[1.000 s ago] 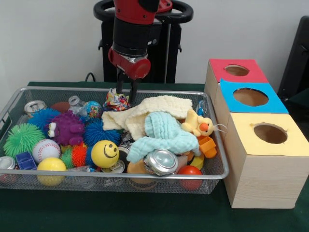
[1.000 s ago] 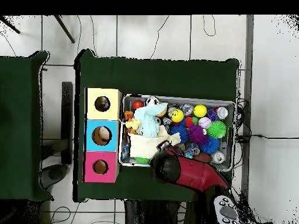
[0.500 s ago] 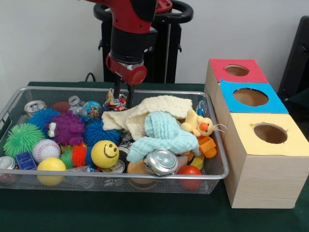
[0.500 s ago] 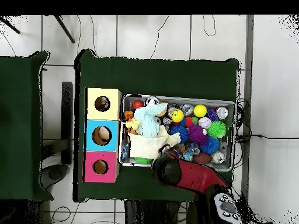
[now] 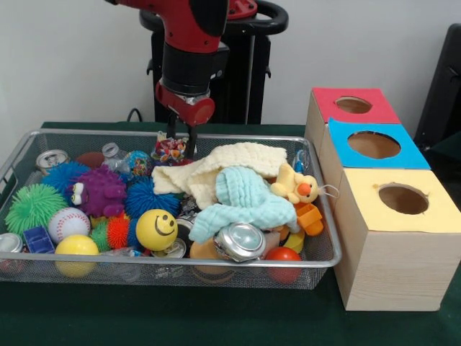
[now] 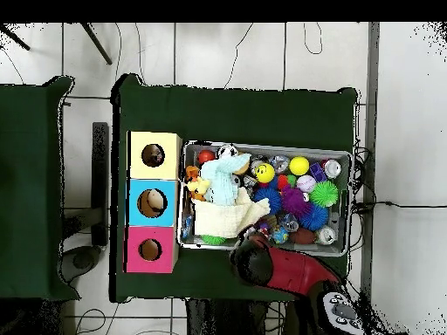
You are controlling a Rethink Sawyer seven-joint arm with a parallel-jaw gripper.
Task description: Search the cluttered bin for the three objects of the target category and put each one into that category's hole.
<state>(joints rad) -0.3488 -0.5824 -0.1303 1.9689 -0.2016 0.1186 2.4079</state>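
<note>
A wire mesh bin (image 5: 173, 264) holds a heap of toys, balls, cans and cloths. My gripper (image 5: 181, 138) hangs over the bin's far edge, left of the cream cloth (image 5: 216, 163). Its fingers are open over a crumpled colourful wrapper (image 5: 168, 150) that sits on the clutter. Three wooden boxes with round holes stand to the right: a red-topped one (image 5: 328, 98), a blue-topped one (image 5: 344, 137) and a yellow-topped one (image 5: 364, 189). In the overhead view the arm (image 6: 288, 267) covers the gripper, with the wrapper (image 6: 263, 230) at its tip.
A light blue cloth (image 5: 242, 199) lies over the cream one, with a yellow duck toy (image 5: 297, 186) beside it. Crushed cans (image 5: 240, 241) (image 5: 52, 158), a smiley ball (image 5: 156, 229), a purple fuzzy toy (image 5: 101, 191), a green spiky ball (image 5: 34, 207) and a baseball (image 5: 68, 223) fill the rest.
The gripper has come down a little and shifted left along the bin's far edge. The colourful wrapper has moved slightly.
</note>
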